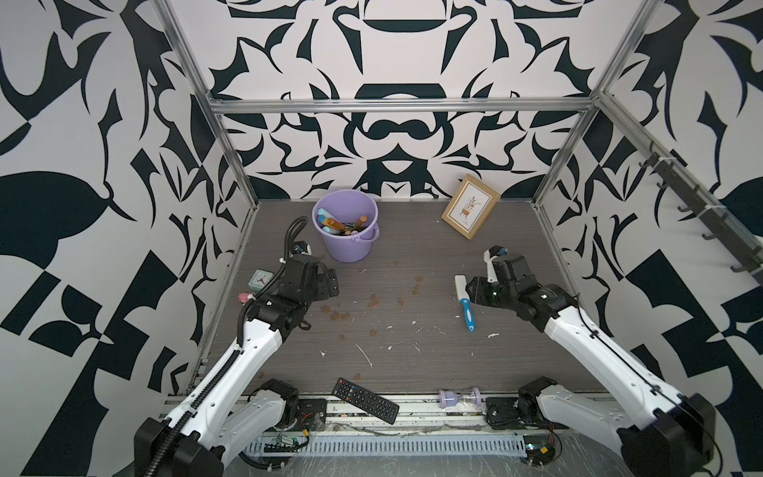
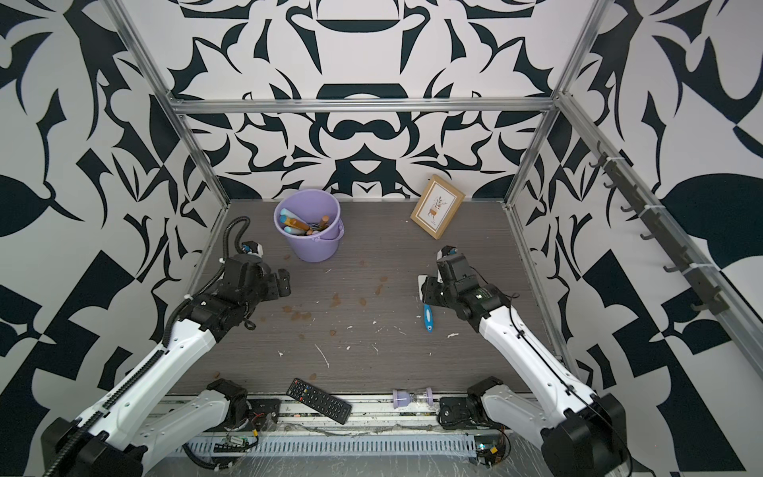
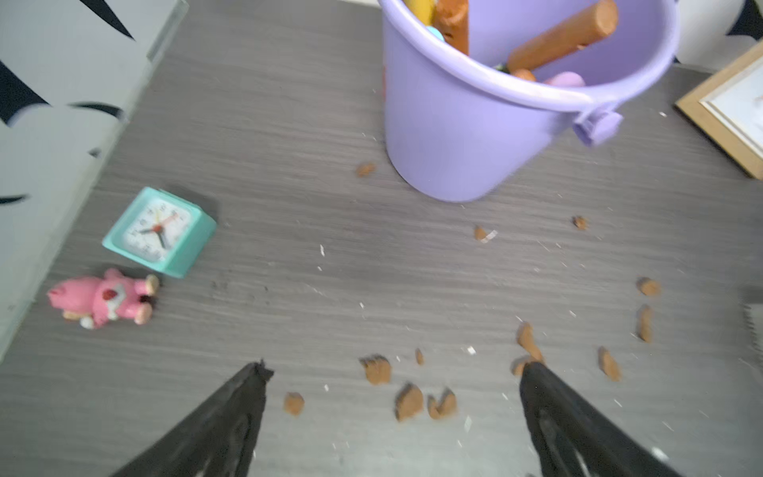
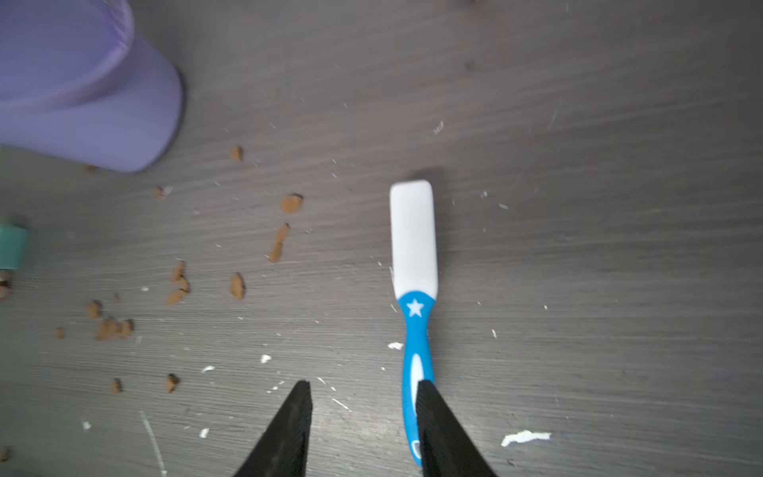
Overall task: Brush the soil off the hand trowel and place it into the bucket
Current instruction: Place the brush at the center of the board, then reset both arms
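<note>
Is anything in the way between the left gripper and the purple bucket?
Nothing big. The left gripper is open and faces the bucket, with only small soil crumbs lying on the table between them. The teal clock and pink toy sit off to one side, out of the path.

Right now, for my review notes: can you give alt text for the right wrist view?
A blue-and-white brush lies flat on the grey table, the right claw open at its handle end, holding nothing. Brown soil crumbs are scattered between it and the lilac bucket.
</note>
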Tool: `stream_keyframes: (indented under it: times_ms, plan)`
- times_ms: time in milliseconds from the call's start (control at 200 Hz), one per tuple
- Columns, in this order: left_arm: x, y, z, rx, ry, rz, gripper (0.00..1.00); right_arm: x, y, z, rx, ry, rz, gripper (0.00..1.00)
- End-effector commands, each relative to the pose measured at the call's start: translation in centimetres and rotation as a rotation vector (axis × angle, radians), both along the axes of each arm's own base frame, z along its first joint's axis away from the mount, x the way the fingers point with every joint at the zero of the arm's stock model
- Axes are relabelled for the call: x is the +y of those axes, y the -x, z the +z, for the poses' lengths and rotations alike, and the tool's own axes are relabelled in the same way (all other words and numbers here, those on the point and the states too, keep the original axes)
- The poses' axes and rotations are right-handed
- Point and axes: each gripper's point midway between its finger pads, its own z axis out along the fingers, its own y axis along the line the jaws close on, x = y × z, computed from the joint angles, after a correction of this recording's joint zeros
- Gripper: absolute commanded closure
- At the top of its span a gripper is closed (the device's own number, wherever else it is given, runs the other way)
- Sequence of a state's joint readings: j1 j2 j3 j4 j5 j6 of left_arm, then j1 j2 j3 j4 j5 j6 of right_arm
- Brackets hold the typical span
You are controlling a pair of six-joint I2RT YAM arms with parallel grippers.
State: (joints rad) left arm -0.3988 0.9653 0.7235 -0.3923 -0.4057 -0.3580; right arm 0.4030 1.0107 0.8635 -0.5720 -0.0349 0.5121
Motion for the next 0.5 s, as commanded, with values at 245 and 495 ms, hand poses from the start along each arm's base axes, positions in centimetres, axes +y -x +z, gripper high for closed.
stream_keyframes:
  times_ms: [245,495]
  plan:
    - [7.3,-4.6,-1.5,-0.484,-0.271,0.202,0.01,-0.2,-0.9,5.1,-0.181,0.039,0.051,0.0]
    - [5.9,-8.0,-8.1,-0.345,-0.114,0.019,0.01,-6.3,-3.8,3.7,-0.446,0.413,-0.094,0.0]
